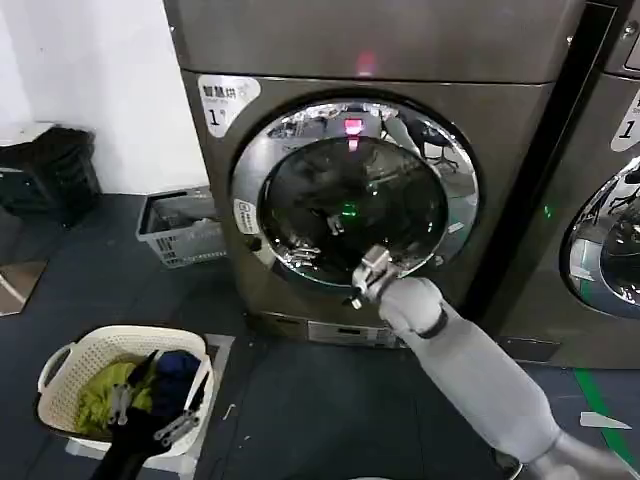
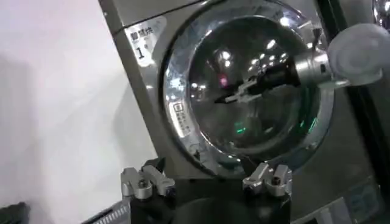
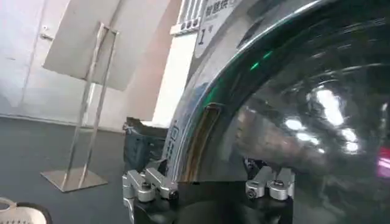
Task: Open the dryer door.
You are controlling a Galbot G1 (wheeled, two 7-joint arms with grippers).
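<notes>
The dryer door (image 1: 352,195) is sitting shut in the centre of the head view, its chrome rim ringing the dark glass on the front of the machine marked 1. The right gripper (image 1: 362,280) is reaching up from the lower right of that frame and is hovering in front of the lower part of the glass, just inside the bottom of the rim. In the left wrist view the same gripper (image 2: 234,95) is showing in side profile against the middle of the window, its fingers looking slightly parted with nothing between them; whether the tips are touching the glass I cannot tell.

The relation that matters: a narrow recess (image 3: 203,137) is showing in the rim on the side of the white sticker (image 1: 245,216), toward the left of the door in the head view. So the likely pull point is lying to the left of the right gripper, across the glass. Judging from this, the door would swing from that side.

The left gripper (image 1: 150,410) is held raised and level at the lower left, pointing at the dryer, well apart from the door, fingers spread and empty.
</notes>
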